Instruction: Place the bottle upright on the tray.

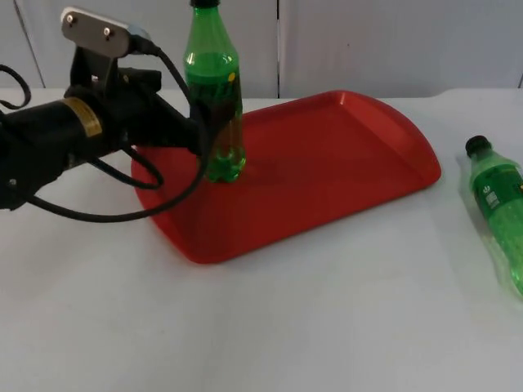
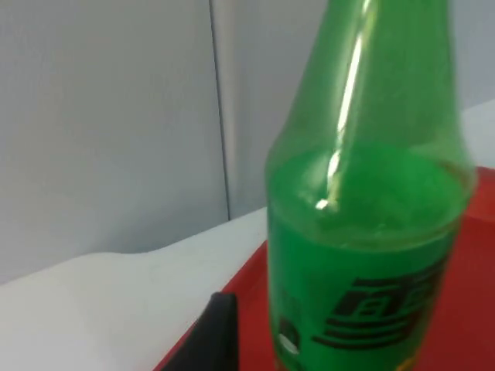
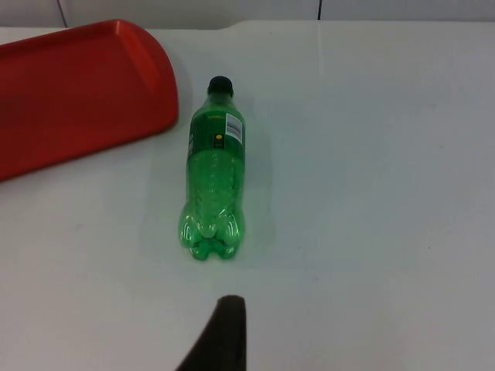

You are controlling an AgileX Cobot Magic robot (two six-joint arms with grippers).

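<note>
left gripper (image 1: 208, 135) open beside the standing bottle (image 1: 215, 90) at mid-body, label height. bottle is upright, base down on the red tray (image 1: 343, 163), near the tray's left end. left wrist view: same bottle (image 2: 363, 224) close up, green liquid up to the shoulder, tray under it. second green bottle (image 1: 498, 204) lies on its side on the white table (image 1: 286, 327), right of the tray, apart from it, cap toward the wall. right arm waits above that bottle (image 3: 214, 174); right gripper fingers: cannot tell.
</note>
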